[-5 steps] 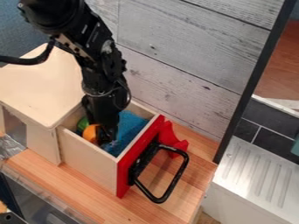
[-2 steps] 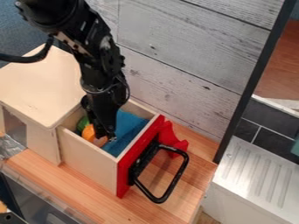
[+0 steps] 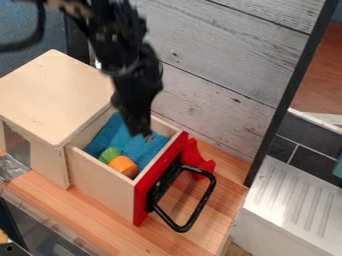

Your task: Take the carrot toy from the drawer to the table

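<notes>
My gripper (image 3: 144, 131) hangs over the back right part of the open drawer (image 3: 100, 180), above the blue cloth that lines it. The carrot toy (image 3: 123, 166), orange with a green top, lies in the drawer on the cloth, near the side wall closest to the camera. Its green end points to the upper left and its orange end is toward the red drawer front. A gap separates the gripper from the toy, which is to the lower left of it.
The drawer's red front (image 3: 160, 182) carries a black handle (image 3: 199, 205) that sticks out over the wooden tabletop (image 3: 230, 192). The wooden cabinet (image 3: 50, 100) stands at the left, a plank wall (image 3: 214, 55) behind, and a ridged white surface (image 3: 294, 200) at the right.
The gripper has risen and moved right, away from the carrot toy. The toy has shifted toward the lower right inside the drawer, and more blue cloth is uncovered.
</notes>
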`<state>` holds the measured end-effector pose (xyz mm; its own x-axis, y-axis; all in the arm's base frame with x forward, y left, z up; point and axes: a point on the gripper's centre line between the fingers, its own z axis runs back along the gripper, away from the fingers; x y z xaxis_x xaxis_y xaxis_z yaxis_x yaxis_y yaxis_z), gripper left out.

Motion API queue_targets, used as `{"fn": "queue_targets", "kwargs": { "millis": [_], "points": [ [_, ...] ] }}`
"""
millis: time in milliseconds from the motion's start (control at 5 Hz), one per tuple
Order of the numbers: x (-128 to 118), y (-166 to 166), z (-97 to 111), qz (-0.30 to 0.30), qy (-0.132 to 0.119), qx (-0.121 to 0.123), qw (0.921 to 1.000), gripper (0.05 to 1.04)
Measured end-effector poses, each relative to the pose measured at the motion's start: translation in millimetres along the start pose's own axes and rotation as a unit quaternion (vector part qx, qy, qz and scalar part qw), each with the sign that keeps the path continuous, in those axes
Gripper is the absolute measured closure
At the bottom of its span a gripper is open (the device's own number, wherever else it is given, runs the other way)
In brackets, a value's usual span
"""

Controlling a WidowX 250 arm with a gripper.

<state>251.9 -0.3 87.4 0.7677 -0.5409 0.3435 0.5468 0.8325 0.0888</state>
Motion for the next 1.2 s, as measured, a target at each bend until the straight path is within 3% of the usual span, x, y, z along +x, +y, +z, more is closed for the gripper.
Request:
{"fn": "queue_targets", "kwargs": {
  "millis": [200,400,600,800,1000,1200],
  "points": [
    [8,0,16,0.008,-0.034,-0.013,0.9993,1.02],
    [5,6,16,0.026,-0.035,-0.02,0.9989,0.886],
    [-4,14,0,0.034,-0.003,-0.009,0.9994,0.636],
    [-14,19,-21,0.027,0.03,-0.007,0.9992,0.32],
    [-25,20,-37,0.026,0.063,-0.016,0.9975,0.089],
    [-31,20,-47,0.034,0.099,-0.036,0.9938,0.08]
  ]
}}
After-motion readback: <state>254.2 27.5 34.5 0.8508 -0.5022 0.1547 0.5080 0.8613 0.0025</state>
